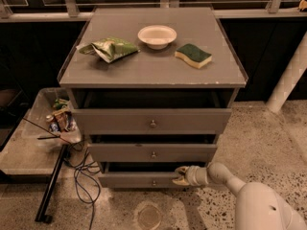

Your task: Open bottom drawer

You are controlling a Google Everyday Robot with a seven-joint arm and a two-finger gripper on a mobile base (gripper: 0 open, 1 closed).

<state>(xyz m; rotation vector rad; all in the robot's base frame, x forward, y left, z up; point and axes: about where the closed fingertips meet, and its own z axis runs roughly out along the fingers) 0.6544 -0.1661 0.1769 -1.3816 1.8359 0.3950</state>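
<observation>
Nearest to me, at the lower right, the robot's pale, rounded arm [261, 207] reaches leftward low over the speckled floor [268, 143]. Its gripper [181, 175] is right up against the front of the bottom drawer [134, 180], toward that front's right end and just beside the small round knob [154, 182] at its centre, not on it. I cannot tell whether the gripper is open or closed, nor whether it has hold of anything. The bottom drawer is the lowest and narrowest of three grey fronts, sitting just above the floor with a dark gap showing along its top edge. On the floor in front of it is a pale round patch [148, 215]. To the left, dark cables [81, 176] trail across the floor beside a slanting black pole [50, 186], and a low tray [19, 157] holds a clear tub of clutter [60, 121]. Above the bottom drawer comes the middle drawer [120, 152], then the wider top drawer [110, 121], each with its own knob. On the grey cabinet top [153, 71] lie a crumpled green bag [109, 48] at the left, a white bowl [157, 36] toward the back centre, and a green and yellow sponge [193, 55] at the right, all apart from one another. Off to the right a white post [288, 80] leans, and a pale rail [38, 16] runs along behind the cabinet.
</observation>
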